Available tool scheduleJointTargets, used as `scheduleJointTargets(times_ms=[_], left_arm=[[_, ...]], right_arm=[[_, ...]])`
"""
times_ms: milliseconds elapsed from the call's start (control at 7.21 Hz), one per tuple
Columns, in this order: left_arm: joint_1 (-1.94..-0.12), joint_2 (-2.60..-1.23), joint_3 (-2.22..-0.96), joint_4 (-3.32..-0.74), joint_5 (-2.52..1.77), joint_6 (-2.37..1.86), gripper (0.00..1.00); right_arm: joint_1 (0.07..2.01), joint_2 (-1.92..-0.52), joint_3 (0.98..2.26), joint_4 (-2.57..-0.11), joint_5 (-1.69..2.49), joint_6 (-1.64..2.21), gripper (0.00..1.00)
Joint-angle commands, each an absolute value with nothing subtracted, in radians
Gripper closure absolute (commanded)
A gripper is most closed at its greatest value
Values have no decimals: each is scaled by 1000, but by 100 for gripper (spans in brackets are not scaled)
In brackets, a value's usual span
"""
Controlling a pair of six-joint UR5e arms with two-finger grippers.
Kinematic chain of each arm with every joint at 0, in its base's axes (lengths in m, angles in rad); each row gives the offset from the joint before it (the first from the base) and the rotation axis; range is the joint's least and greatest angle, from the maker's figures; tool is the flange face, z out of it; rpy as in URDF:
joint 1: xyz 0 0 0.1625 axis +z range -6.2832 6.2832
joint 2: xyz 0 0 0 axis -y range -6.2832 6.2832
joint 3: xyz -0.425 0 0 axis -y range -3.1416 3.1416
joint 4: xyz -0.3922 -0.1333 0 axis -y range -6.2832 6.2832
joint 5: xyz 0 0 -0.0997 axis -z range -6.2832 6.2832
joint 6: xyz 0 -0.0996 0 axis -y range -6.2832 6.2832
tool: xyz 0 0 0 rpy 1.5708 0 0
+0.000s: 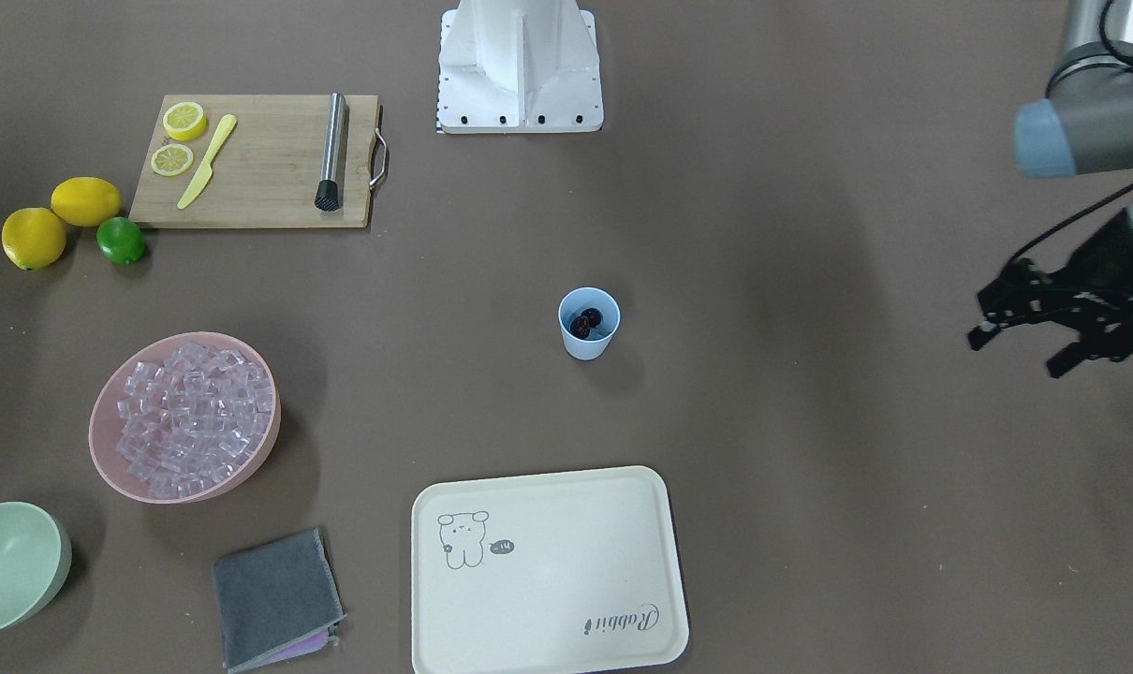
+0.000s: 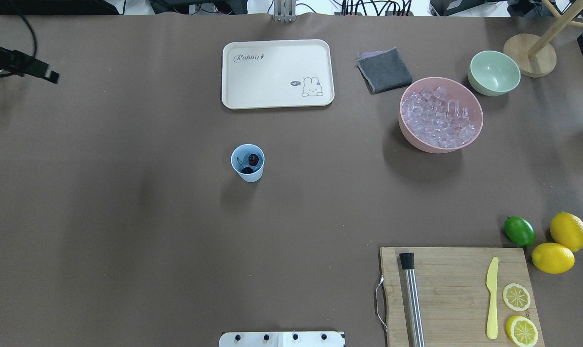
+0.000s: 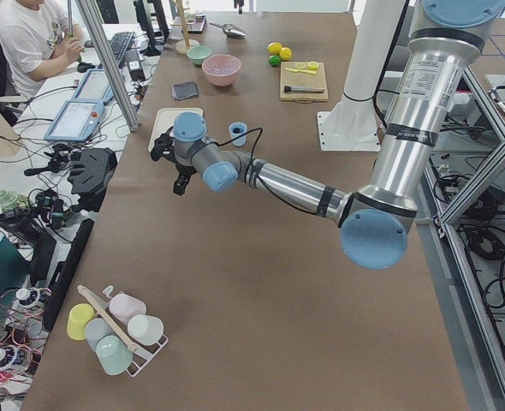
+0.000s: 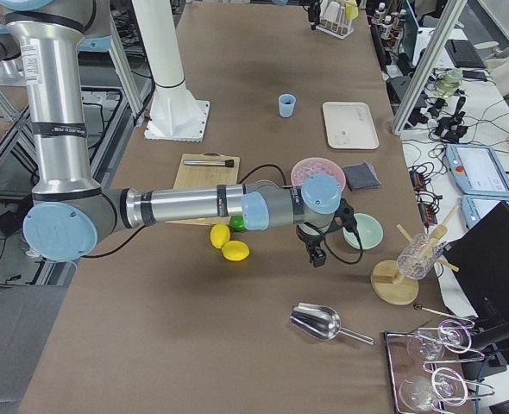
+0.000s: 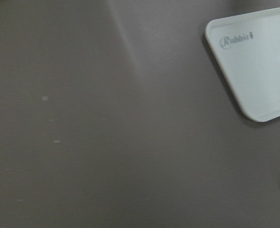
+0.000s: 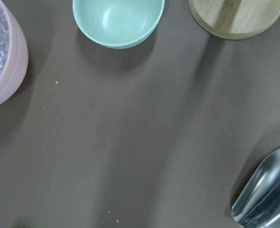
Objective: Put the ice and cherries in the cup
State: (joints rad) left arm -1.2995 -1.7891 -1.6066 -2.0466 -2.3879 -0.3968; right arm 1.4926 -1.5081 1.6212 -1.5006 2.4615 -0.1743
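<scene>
The light blue cup (image 1: 587, 348) stands upright mid-table, also in the overhead view (image 2: 249, 176). The dark red cherries (image 1: 585, 322) lie inside it (image 2: 251, 161). I see no ice in the cup. The ice (image 1: 195, 418) fills the pink bowl (image 2: 412, 137). My left gripper (image 1: 1014, 354) is open and empty, far off to the cup's side near the table edge. My right gripper (image 4: 317, 252) shows only in the exterior right view, hovering near the green bowl, and it is open.
A cream tray (image 1: 548, 646), a grey cloth (image 1: 276, 599) and a pale green bowl (image 1: 14, 562) lie at the operators' side. A cutting board (image 1: 257, 178) holds a knife, lemon slices and a muddler. Lemons and a lime (image 1: 120, 241) sit beside it. A metal scoop (image 6: 266, 194) lies near a wooden stand (image 6: 235, 19).
</scene>
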Motion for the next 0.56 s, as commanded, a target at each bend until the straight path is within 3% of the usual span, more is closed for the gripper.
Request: scheduleJointTargets(times_ms=[0,139,416], left_arm=[[-1487,-1641,-1577,-1993,-2515,-102,3],[-1508,-1538,-1604,-2055,-2523,-74,3],[-1520,-1532,-1635,-2063,-2443,-68,2]], right_arm=[[1493,-1503,1620,-1500,2459,-175,1],[1493,-1503,1623,-1499,2459,-175,1],[1500,-1491,1624,-1499,2453,-172,1]])
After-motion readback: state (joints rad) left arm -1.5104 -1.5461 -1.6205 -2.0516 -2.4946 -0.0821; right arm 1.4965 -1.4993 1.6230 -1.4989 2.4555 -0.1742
